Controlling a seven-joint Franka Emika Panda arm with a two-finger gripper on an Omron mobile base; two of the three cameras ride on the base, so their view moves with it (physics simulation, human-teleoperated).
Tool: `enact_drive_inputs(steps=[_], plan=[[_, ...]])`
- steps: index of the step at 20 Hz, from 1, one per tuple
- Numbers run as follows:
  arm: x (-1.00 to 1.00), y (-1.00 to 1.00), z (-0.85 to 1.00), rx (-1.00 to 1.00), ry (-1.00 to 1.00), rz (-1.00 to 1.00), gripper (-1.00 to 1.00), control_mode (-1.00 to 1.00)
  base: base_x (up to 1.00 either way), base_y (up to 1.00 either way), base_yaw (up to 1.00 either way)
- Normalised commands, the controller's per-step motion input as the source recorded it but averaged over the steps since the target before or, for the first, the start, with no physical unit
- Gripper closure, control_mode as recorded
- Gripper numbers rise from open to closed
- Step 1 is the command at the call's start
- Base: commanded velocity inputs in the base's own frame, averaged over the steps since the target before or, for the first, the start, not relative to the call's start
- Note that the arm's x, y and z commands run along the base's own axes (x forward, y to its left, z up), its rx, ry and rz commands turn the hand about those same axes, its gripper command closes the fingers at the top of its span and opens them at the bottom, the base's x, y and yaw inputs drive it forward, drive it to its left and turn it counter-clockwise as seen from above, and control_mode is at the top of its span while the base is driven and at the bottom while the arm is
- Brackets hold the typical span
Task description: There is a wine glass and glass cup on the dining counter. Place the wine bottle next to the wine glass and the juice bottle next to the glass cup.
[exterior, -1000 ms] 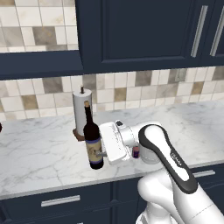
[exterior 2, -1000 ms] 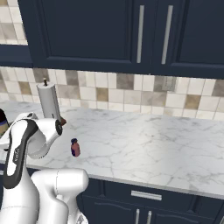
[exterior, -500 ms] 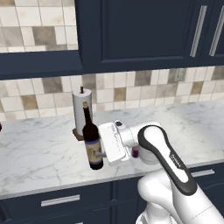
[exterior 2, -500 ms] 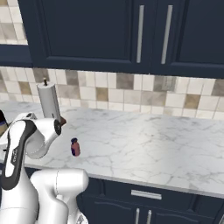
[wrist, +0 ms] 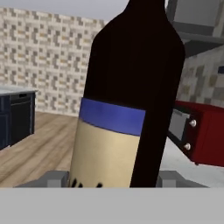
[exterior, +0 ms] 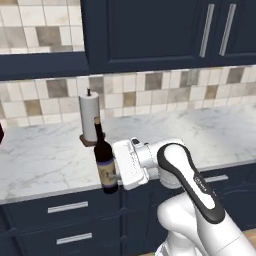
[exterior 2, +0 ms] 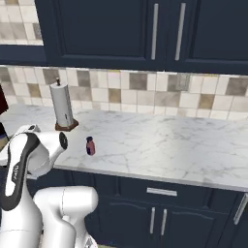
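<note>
I see a marble counter (exterior: pixel 45 155) under navy cabinets | paper towel roll (exterior: pixel 89 117) upright at the back | wine bottle (exterior: pixel 104 162) upright, off the counter's front edge, pinched at its label by my gripper (exterior: pixel 116 176) | juice bottle (exterior 2: pixel 89 146) standing on the counter near the roll

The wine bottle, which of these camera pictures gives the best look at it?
The left base view: the wine bottle stands whole there, neck to base, upright, held by the gripper at the counter's front edge. The hand view shows its dark body and tan label very close, neck cut off. The right base view adds nothing clear.
</note>
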Motion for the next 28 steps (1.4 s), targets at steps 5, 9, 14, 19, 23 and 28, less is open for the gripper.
enact_drive_inputs(steps=[5, 9, 14, 19, 23, 28], plan=[[0.00, 0.00, 0.00, 0.00, 0.00, 0.00, 1.00, 1.00, -0.55, 0.10, 0.19], [0.00, 0.00, 0.00, 0.00, 0.00, 0.00, 1.00, 1.00, -0.18, 0.00, 0.84], [0.00, 0.00, 0.00, 0.00, 0.00, 0.00, 1.00, 1.00, -0.02, 0.00, 0.88], [0.00, 0.00, 0.00, 0.00, 0.00, 0.00, 1.00, 1.00, 0.00, 0.00, 0.84], [0.00, 0.00, 0.00, 0.00, 0.00, 0.00, 1.00, 1.00, 0.00, 0.00, 0.79], [0.00, 0.00, 0.00, 0.00, 0.00, 0.00, 1.00, 1.00, 0.03, 0.00, 0.77]])
